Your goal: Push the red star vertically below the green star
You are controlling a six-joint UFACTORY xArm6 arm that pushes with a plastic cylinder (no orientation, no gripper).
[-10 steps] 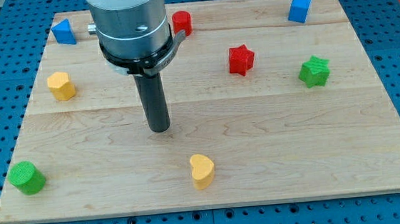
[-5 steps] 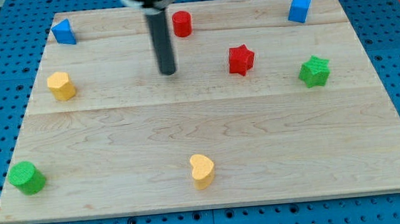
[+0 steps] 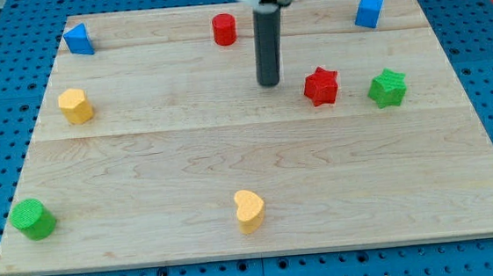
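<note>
The red star (image 3: 321,86) lies on the wooden board, right of centre. The green star (image 3: 387,88) lies further to the view's right, at nearly the same height. A gap separates the two stars. My tip (image 3: 269,82) stands just left of the red star and slightly higher in the view, with a small gap between them.
A red cylinder (image 3: 224,29) sits near the top, left of the rod. A blue cube (image 3: 368,11) is at the top right and a blue triangular block (image 3: 78,39) at the top left. A yellow block (image 3: 75,106) is at the left, a green cylinder (image 3: 32,218) at the bottom left, a yellow heart (image 3: 249,210) at the bottom centre.
My tip has moved up and then right across the board. The red star has shifted right and slightly down, closer to the green star.
</note>
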